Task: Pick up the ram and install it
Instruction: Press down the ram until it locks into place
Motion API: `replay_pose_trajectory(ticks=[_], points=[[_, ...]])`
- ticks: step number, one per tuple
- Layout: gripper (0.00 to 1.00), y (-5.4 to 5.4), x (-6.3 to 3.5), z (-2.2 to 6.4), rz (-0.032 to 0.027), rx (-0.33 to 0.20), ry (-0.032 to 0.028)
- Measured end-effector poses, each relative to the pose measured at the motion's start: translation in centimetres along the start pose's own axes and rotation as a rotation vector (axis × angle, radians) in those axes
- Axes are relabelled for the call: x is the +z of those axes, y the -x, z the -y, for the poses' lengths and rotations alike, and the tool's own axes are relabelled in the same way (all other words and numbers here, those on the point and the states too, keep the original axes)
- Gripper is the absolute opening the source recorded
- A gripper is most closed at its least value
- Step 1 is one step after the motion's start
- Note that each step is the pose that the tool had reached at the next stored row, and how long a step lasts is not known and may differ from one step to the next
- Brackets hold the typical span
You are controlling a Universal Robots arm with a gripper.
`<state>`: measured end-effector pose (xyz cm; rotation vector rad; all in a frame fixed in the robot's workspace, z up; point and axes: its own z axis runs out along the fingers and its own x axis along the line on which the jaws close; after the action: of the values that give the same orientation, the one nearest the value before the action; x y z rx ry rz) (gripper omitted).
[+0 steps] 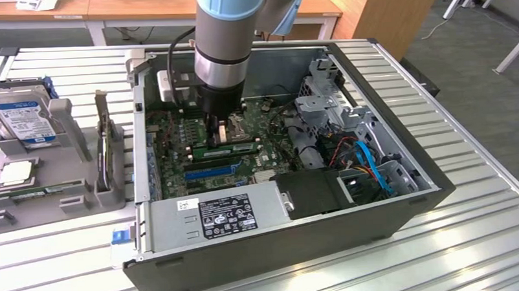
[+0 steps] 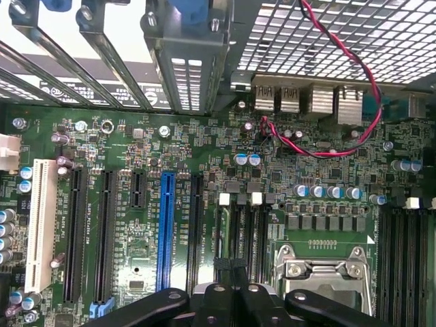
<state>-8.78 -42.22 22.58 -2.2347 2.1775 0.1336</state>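
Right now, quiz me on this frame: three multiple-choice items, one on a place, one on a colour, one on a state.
1. Where is the hard drive?
A. In the grey holder, on the exterior view's left of the case
B. Inside the case
C. On the floor

2. What colour is the long slot flanked by black slots?
A. Red
B. Yellow
C. Blue

3. What state is the hand in?
A. Wide open
B. Shut
C. Gripping the hard drive

Answers:
1 A: the drive stands in the holder outside the case.
2 C: the wrist view shows it bright blue.
3 B: its fingers meet, over the motherboard.
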Motion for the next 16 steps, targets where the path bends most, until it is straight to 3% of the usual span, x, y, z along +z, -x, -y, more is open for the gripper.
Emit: replay_pose_trajectory(ticks=[16], points=[[0.10, -0.02, 0.16, 0.01, -0.0002, 0.000, 0.0001]])
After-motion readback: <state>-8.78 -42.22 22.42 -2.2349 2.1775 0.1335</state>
